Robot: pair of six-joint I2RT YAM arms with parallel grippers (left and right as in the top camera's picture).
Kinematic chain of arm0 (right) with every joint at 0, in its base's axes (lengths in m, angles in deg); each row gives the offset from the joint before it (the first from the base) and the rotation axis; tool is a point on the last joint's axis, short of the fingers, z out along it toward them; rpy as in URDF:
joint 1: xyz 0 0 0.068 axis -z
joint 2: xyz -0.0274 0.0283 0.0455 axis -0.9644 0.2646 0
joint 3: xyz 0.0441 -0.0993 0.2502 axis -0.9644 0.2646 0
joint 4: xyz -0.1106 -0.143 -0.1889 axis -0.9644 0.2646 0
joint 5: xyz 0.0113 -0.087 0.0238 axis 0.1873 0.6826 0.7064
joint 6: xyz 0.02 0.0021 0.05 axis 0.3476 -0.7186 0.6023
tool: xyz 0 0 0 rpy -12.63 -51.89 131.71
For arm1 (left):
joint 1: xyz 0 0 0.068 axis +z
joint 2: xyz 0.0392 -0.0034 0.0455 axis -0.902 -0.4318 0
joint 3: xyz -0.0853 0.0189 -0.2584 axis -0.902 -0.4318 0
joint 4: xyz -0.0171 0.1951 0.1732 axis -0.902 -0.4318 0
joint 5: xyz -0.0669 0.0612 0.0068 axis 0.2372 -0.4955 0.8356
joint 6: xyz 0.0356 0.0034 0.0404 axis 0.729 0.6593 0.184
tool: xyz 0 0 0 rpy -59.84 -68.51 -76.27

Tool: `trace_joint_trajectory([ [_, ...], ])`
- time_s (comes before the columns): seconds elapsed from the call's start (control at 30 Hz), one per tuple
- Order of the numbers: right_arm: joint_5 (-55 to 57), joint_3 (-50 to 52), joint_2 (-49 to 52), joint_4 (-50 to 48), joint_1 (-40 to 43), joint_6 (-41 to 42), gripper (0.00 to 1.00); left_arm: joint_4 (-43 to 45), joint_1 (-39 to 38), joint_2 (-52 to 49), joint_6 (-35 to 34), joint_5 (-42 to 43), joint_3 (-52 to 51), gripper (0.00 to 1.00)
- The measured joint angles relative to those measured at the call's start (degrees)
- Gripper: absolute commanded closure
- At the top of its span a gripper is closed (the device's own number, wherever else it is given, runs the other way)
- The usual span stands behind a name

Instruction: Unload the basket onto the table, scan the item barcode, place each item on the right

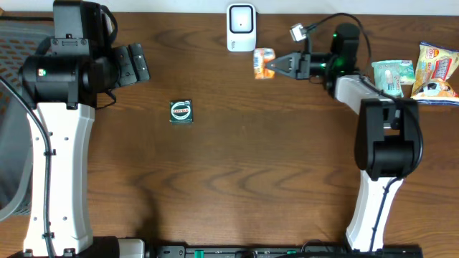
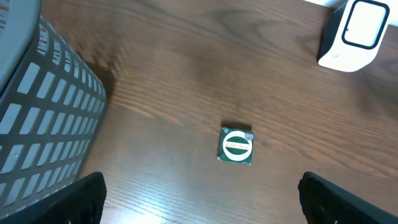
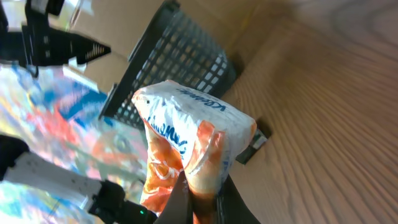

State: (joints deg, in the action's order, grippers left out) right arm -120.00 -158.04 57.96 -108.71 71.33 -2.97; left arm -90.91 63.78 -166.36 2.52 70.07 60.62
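Closest to the right wrist lens, a white-and-orange packet (image 3: 186, 143) is pinched by its lower edge in the right gripper (image 3: 198, 190), whose jaws are closed tight on the wrapper. By that thin edge grip most of the printed faces are left uncovered, presumably so that a barcode can be shown.

Most of the overhead view is taken up by the table (image 1: 251, 179). At its left edge a dark mesh basket (image 1: 13, 64) is seen, probably meant for scanned goods. Near it the left gripper (image 1: 140, 64) is held above the wood with its jaws spread wide and nothing between them; it appears to be parked out of the way.

At the far edge the scanner (image 1: 241, 27) is stood upright. The packet is carried clear of the table, just beside the scanner's lower right corner and not squarely before its window, so the scan is judged not yet done. Which face bears the code cannot be told. Two bags (image 1: 437, 69) are laid at the far right, seemingly awaiting a turn. A small green box (image 1: 181, 112) lies alone, well apart from both grippers.
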Motion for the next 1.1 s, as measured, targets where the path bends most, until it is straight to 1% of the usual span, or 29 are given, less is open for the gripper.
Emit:
trace_joint_trajectory([
  [0.13,-0.22,0.0,0.0,-1.44,-1.62,0.33,0.99,0.02,0.0,0.0,0.0,0.0,0.0,0.02],
  [0.73,-0.26,0.0,0.0,-1.44,-1.7,2.34,0.99,0.02,0.0,0.0,0.0,0.0,0.0,0.02],
  [1.1,1.38,0.0,0.0,-2.23,-7.43,2.36,0.99,0.0,0.0,0.0,0.0,0.0,0.0,0.02],
])
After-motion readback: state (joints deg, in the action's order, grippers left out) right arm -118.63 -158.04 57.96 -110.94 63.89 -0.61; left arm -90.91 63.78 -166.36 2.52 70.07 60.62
